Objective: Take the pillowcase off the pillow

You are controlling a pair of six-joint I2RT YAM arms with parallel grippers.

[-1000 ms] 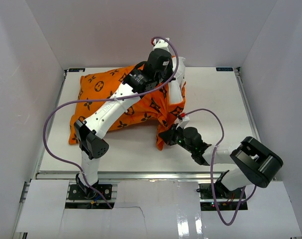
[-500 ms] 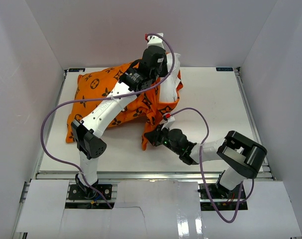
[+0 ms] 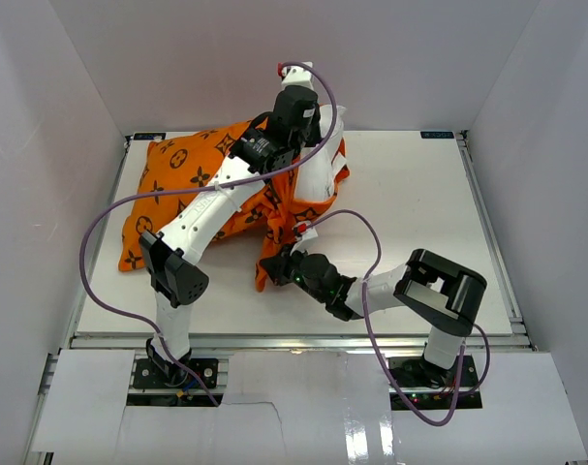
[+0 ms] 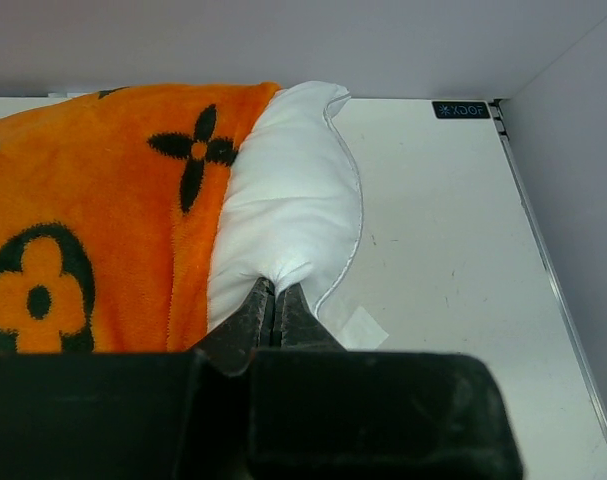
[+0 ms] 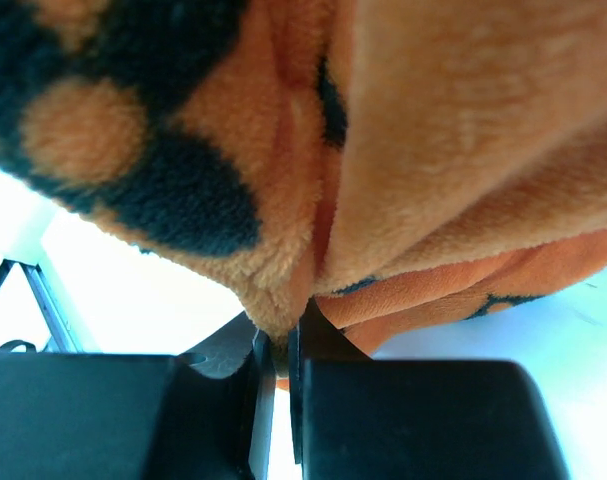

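Two thin pinches carry the risk: your left claw clenches a small fold of the white pillow, and your right claw grips a hem of the orange pillowcase. Pull unevenly and either may slip. Plush and black-flowered, the pillowcase lies bunched on the left half of the surface, baring one pillow end.

Pillowcase bunched across bench, orange bulk at left. White pillow exposed at right end, left end effector holding it up. Right end effector low at near side, pinching drawn-out orange corner. Purple cables loop over both arms.
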